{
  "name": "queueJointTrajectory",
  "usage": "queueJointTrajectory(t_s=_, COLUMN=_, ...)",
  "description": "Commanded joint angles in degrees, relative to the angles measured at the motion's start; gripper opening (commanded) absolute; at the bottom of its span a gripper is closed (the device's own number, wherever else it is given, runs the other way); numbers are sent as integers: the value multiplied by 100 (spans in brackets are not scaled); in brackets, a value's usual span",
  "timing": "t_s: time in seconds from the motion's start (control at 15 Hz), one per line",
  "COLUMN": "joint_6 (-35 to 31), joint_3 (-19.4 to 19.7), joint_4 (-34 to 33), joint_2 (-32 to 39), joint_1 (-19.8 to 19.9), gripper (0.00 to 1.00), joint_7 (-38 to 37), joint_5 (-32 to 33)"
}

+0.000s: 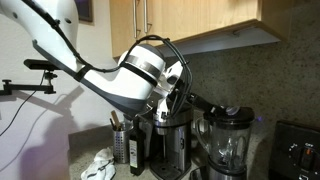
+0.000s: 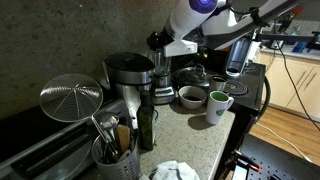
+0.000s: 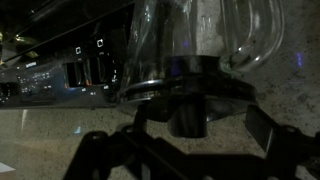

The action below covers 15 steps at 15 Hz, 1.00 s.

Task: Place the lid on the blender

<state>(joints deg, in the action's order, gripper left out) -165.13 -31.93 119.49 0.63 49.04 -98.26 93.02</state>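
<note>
The lid (image 3: 190, 88) shows in the wrist view as a dark flat disc lying directly against the wide top end of the blender (image 3: 200, 35), with its stubby knob pointing toward the camera side. The fingers (image 3: 105, 150) come in from the lower edge of that view as two dark outlines, one at each side of the knob. The picture is dark there, but they do not clamp the lid and only stand around it.

In an exterior view the blender stands at the back edge of the worktop (image 2: 205, 140), close to the wall, and the black end of the arm reaches to its dark top. Just beside it, also at the back edge, stands a coffee maker (image 1: 172, 140).

The worktop is speckled stone, and the wall behind has a similar stone look. Wooden cabinets (image 1: 190, 20) hang above.

I count one blender, one lid and one coffee maker. There is one dark bottle (image 2: 147, 120), one utensil holder (image 2: 113, 155) and one round wire strainer (image 2: 70, 98). One mug (image 2: 218, 103) with a green inside stands near the front edge, close to one bowl (image 2: 190, 97). One crumpled cloth (image 2: 175, 170) lies at the front edge.
</note>
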Motion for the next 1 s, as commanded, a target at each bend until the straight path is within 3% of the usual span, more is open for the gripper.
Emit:
queueJointTrajectory(t_s=0.0, joint_6=-10, joint_3=-25, joint_4=54, joint_2=-213, joint_1=-27, gripper=100, joint_7=61, joint_5=-38)
queueJointTrajectory(t_s=0.47, joint_6=-69, joint_3=-21, joint_4=329, joint_2=-737, joint_1=-96, gripper=100, joint_7=735, joint_5=-564)
queueJointTrajectory(t_s=0.93, joint_6=-119, joint_3=185, joint_4=1258, joint_2=-1614, joint_1=-396, gripper=100, joint_7=3014, joint_5=-2739)
